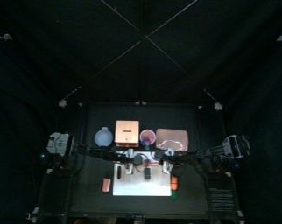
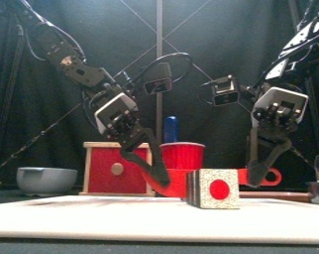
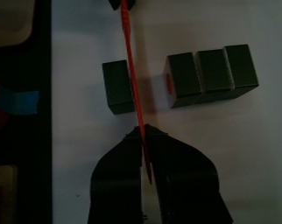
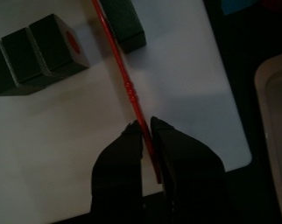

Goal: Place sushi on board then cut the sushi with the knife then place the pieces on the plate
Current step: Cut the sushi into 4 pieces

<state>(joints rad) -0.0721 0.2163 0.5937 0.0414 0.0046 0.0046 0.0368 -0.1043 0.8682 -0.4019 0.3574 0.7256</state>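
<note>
Black bench (image 1: 82,203) under black curtains. Nearest its front edge lies the white cutting board (image 1: 144,172), a flat, firm surface to press a blade against. On it stands the sushi roll (image 2: 215,189), end-on to the front with its red centre showing. The wrist views show it in two parts: a single block (image 3: 116,87) stands apart from a run of three (image 3: 211,77) that touch one another. Along the gap between the parts runs the red knife (image 3: 130,61), seen edge-on as a thin line.

Each wrist view shows that knife coming out from between its own jaws. So the left jaws are clenched on one end and the right jaws on the other. The left arm (image 2: 69,64) comes down on one side of the roll and the right arm (image 2: 288,60) on the other. I judge the two-ended hold is meant to keep the thin blade square to the roll and to press it down evenly. One piece looks parted, with two joints left to cut. Whether the edge touches the board I cannot tell, since the roll hides it from the front.

Behind the board stands the red cup (image 2: 183,159) with the blue knife (image 2: 171,127) upright in it, apparently a spare kept out of the way. To its left are the wooden box (image 2: 123,169) and, further left, the blue-grey bowl (image 2: 46,180). The pink tray (image 1: 171,137) lies just right of the cup, near the board, so cut pieces need only a short carry. All the pieces are on the board, so that step is not yet begun.
</note>
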